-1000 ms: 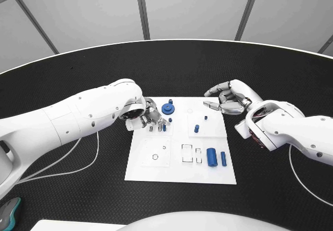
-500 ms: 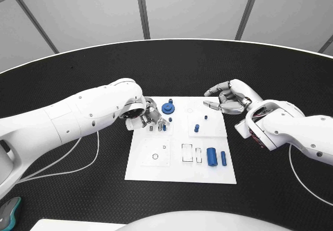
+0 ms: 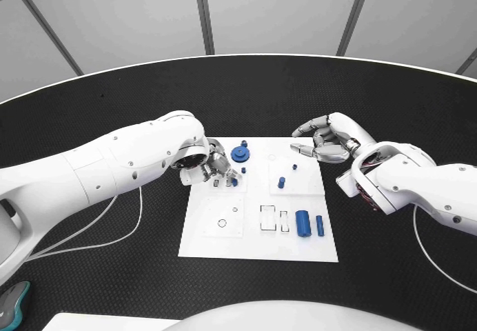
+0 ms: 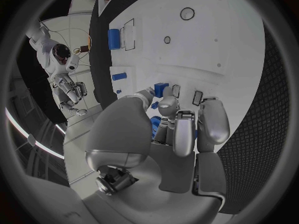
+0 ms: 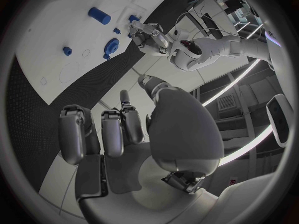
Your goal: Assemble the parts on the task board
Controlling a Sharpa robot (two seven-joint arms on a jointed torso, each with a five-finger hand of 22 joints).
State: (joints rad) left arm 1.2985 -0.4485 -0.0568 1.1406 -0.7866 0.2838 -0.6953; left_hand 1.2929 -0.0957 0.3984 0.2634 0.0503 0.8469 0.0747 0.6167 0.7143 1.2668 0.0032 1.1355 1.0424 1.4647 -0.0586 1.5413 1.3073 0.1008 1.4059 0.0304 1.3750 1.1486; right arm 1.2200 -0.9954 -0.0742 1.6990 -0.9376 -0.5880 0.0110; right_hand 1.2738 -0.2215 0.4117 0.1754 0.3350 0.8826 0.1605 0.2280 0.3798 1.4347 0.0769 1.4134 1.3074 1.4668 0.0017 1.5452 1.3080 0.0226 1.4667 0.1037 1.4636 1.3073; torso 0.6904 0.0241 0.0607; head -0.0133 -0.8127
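Task board: the white task board [image 3: 260, 245] lies mid-counter.
Near parts: two blue cylinders [image 3: 303, 224] lie side by side at its near right, apparently awaiting slots.
Left hand: the left hand [image 3: 214, 169] pinches a small blue part [image 4: 161, 89] over the board's far left, likely seating it.
Right hand: the right hand [image 3: 328, 140] hovers off the far right corner, fingers curled, empty.

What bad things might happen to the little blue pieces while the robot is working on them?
The left robot hand has its fingers closed round a small blue part on the task board. That part might slip out or go in crooked. The blue disc with a peg stands right beside those fingers, so it might get bumped. The right robot hand hangs at the board's far corner and might nudge it.
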